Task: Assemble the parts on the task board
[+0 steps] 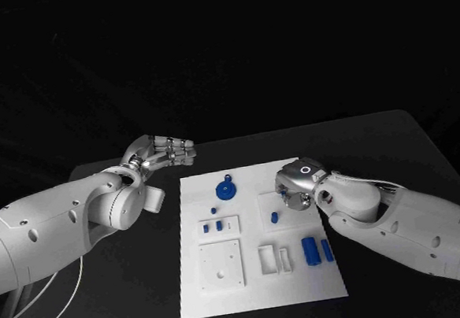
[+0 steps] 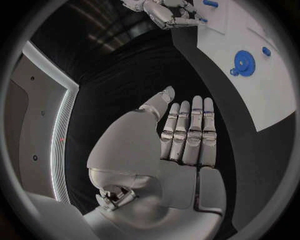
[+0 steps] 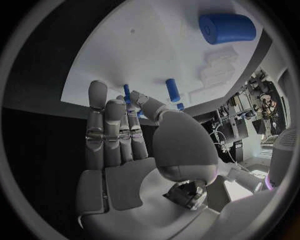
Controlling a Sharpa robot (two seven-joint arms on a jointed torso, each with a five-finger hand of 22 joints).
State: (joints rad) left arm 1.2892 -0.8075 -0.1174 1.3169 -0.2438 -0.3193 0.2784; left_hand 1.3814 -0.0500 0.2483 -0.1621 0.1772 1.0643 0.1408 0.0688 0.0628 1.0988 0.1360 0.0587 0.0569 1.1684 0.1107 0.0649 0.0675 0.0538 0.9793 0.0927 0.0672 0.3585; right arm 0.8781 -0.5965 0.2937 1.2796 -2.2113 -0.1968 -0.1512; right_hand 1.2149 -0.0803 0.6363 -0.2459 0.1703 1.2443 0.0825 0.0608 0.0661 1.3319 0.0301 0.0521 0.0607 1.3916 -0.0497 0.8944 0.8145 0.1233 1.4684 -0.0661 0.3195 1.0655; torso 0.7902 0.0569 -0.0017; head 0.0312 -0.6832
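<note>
The task board lies flat in the middle of the black counter, long side running away from the robot. On its far half sits a blue gear-shaped disc; a small blue peg lies just beside it, nearer the robot. Two short blue pieces rest in a raised white frame at mid-board. A square white plate and a slotted white holder occupy the near half, with a blue cylinder and a thinner blue bar lying side by side next to the holder. Nothing stands between either hand and the board. No legible writing is visible.

The left hand hovers over bare counter off the board's far left corner, palm flat, fingers straight and side by side, holding nothing. The right hand sits over the board's right edge, fingers closed on a small blue part.
</note>
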